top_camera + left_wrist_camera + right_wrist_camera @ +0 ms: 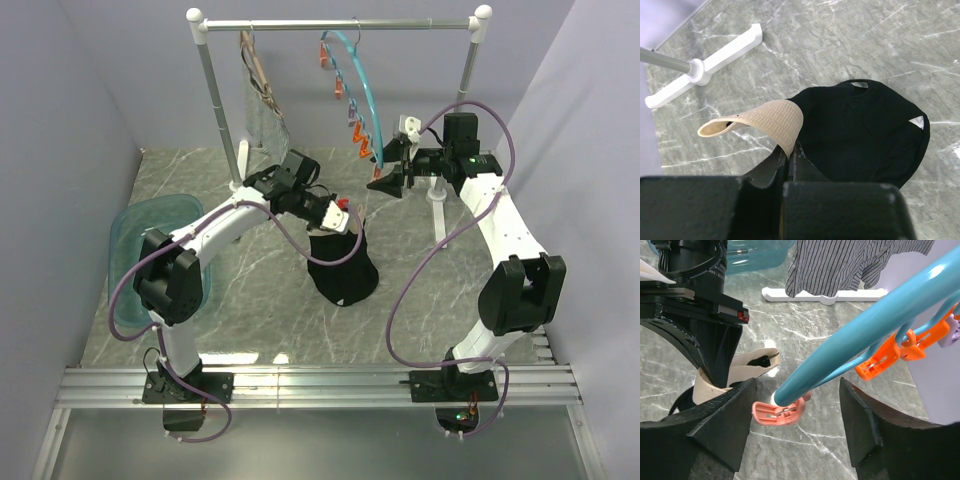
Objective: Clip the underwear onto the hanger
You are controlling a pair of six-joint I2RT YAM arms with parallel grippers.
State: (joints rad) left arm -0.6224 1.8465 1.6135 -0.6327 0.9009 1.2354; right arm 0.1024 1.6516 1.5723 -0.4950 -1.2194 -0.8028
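The black underwear (343,268) hangs over the marble table with its pale waistband (770,117) lifted. My left gripper (789,150) is shut on that waistband, and the black fabric (860,130) hangs below it. The teal hanger (360,80) hangs from the rack bar with orange and purple clips along its curve. My right gripper (797,410) is open around the hanger's lower end (850,335). A pink clip (777,412) sits between its fingers (730,425) without touching either. In the top view the right gripper (385,180) is up and to the right of the left gripper (345,222).
A white-poled rack (340,25) spans the back, and its feet (705,67) rest on the table. A brown hanger with grey striped cloth (262,90) hangs at the left of the bar. A teal basin (135,260) stands at the table's left edge. Walls close in on both sides.
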